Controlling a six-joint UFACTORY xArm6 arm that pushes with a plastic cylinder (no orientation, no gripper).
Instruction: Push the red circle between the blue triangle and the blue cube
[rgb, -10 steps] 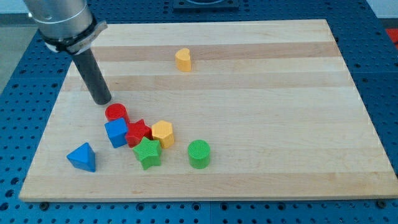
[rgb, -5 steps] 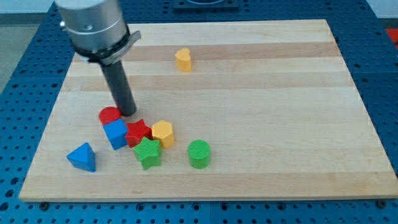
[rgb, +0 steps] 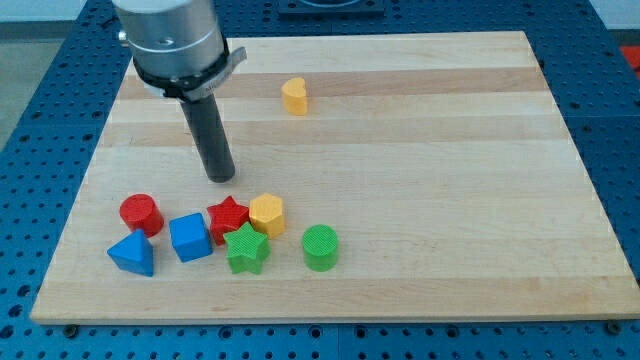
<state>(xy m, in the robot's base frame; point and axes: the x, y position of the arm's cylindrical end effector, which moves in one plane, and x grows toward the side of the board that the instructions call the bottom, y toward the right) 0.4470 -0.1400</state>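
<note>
The red circle (rgb: 140, 213) lies at the view's lower left, just above the blue triangle (rgb: 132, 254) and left of the blue cube (rgb: 190, 237). It sits up-left of the gap between the two blue blocks. My tip (rgb: 221, 177) rests on the board above the cluster, up and to the right of the red circle and above the blue cube, touching no block.
A red star (rgb: 228, 217), a yellow hexagon (rgb: 266, 214) and a green star (rgb: 246, 249) crowd the blue cube's right side. A green cylinder (rgb: 321, 247) stands further right. A yellow heart-shaped block (rgb: 293, 95) sits near the view's top. The wooden board (rgb: 450, 160) lies on a blue pegboard.
My tip swept right through the top of the cluster, staying level. The red circle slid down-left from above the blue cube to beside the blue triangle. The blue cube and neighbours shifted slightly.
</note>
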